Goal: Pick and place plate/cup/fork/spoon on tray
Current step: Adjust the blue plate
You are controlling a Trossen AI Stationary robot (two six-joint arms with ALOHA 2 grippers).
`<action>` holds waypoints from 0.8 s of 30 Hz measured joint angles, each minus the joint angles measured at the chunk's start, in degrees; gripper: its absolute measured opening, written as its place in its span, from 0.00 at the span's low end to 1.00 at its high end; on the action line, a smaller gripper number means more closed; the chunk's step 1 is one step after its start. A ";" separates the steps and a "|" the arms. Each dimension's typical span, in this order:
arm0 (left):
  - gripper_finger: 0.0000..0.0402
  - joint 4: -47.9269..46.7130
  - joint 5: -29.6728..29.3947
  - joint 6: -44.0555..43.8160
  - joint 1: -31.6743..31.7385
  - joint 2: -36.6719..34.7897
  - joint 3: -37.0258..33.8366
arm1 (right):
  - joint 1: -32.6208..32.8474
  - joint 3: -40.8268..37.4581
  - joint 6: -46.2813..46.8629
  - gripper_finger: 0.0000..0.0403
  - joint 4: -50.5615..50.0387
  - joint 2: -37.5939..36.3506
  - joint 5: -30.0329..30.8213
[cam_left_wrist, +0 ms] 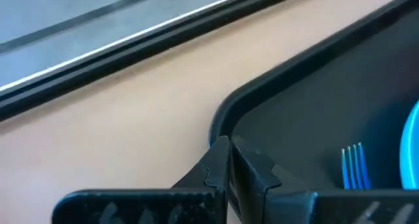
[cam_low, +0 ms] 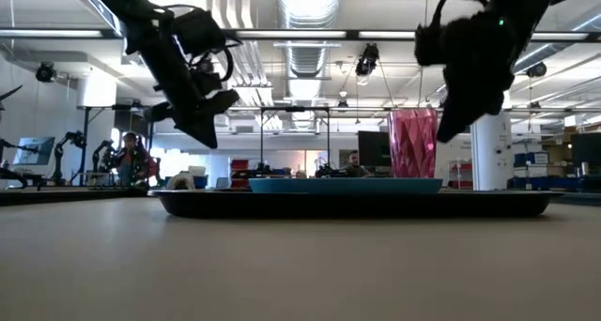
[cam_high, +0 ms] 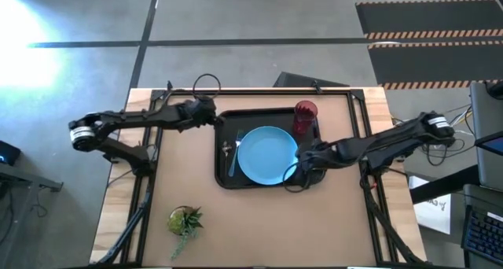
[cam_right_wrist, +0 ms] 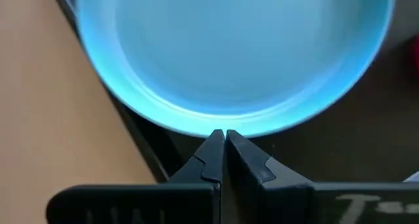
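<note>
From my right wrist camera the round light-blue plate [cam_right_wrist: 229, 54] runs off the picture's top, so I see only part of it. My left wrist camera catches just the tines of the blue-handled fork [cam_left_wrist: 355, 166]; the handle is behind my own finger bar. From overhead something thin lies beside that fork on the large black rectangular tray [cam_high: 228, 155], too small for me to say whether it is the spoon. At table height the tray's raised rim hides the cutlery and the foot of the dark-red translucent tumbler [cam_low: 414, 143]. Both my arms are cut off by that picture's top.
</note>
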 joint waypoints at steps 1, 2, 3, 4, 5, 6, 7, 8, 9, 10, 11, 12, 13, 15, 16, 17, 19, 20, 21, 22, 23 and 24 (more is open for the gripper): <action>0.00 -0.28 -0.05 0.00 -0.02 -0.55 -0.02 | 0.01 0.00 -0.02 0.02 0.38 1.41 0.00; 0.00 -0.21 -0.19 0.00 -0.03 -1.11 -0.01 | 0.02 0.00 -0.03 0.02 0.97 2.74 0.00; 0.00 0.01 -0.24 0.00 -0.04 -1.67 0.02 | 0.02 0.00 -0.04 0.02 1.16 3.97 -0.02; 0.00 -0.02 -0.30 0.00 -0.04 -2.12 0.01 | 0.02 0.01 -0.06 0.02 1.14 5.16 0.00; 0.00 -0.20 -0.37 0.00 -0.09 -2.48 0.00 | 0.02 0.09 -0.08 0.02 1.41 6.28 0.00; 0.00 -0.24 -0.42 0.00 -0.20 -2.70 0.00 | 0.00 0.11 -0.08 0.02 2.22 7.18 0.00; 0.00 -0.30 -0.44 0.00 -0.30 -2.85 0.00 | 0.00 0.11 -0.10 0.02 3.00 8.12 0.00; 0.00 -0.73 -0.48 0.00 -0.37 -2.91 0.04 | 0.00 0.11 -0.11 0.02 3.86 9.00 0.00; 0.00 -1.29 -0.50 0.04 -0.37 -2.92 0.04 | 0.00 0.11 -0.10 0.02 4.84 9.63 -0.02; 0.00 -1.57 -0.52 0.02 -0.37 -2.86 -0.01 | 0.00 0.11 -0.12 0.02 5.70 10.25 -0.03; 0.00 -1.71 -0.56 0.01 -0.37 -2.70 -0.02 | 0.00 0.11 -0.11 0.02 6.46 10.80 -0.13; 0.00 -1.96 -0.65 0.00 -0.37 -2.53 -0.02 | -0.01 0.11 -0.10 0.02 7.24 11.13 -0.59; 0.00 -2.58 -0.68 0.00 -0.35 -2.33 -0.02 | -0.02 0.11 -0.11 0.02 7.91 11.42 -1.01; 0.00 -2.97 -0.68 -0.02 -0.42 -1.95 -0.08 | 0.00 0.11 -0.12 0.02 8.26 11.65 -1.15; 0.00 -2.97 -0.66 0.00 -0.46 -1.91 -0.07 | 0.00 0.11 -0.11 0.02 8.28 11.65 -1.41; 0.00 -2.95 -0.68 -0.02 -0.55 -1.93 -0.07 | 0.00 0.11 -0.10 0.02 8.27 11.58 -1.60; 0.00 -2.80 -0.70 -0.02 -0.61 -1.95 -0.07 | 0.00 0.11 -0.12 0.02 8.01 11.05 -2.04; 0.00 -2.96 -0.70 -0.02 -0.61 -1.97 -0.07 | -0.02 0.11 -0.22 0.02 8.00 10.79 -2.61; 0.00 -2.89 -0.70 -0.01 -0.61 -2.00 -0.07 | 0.00 0.11 -0.35 0.02 8.04 10.44 -2.97; 0.00 -2.77 -0.71 0.00 -0.61 -2.02 -0.07 | 0.00 0.11 -0.44 0.02 7.74 9.97 -3.06; 0.00 -2.82 -0.72 -0.02 -0.61 -2.04 -0.07 | 0.00 0.11 -0.49 0.02 7.15 9.56 -3.09; 0.00 -2.84 -0.77 0.00 -0.61 -2.04 -0.07 | 0.00 0.11 -0.48 0.02 6.48 9.05 -3.14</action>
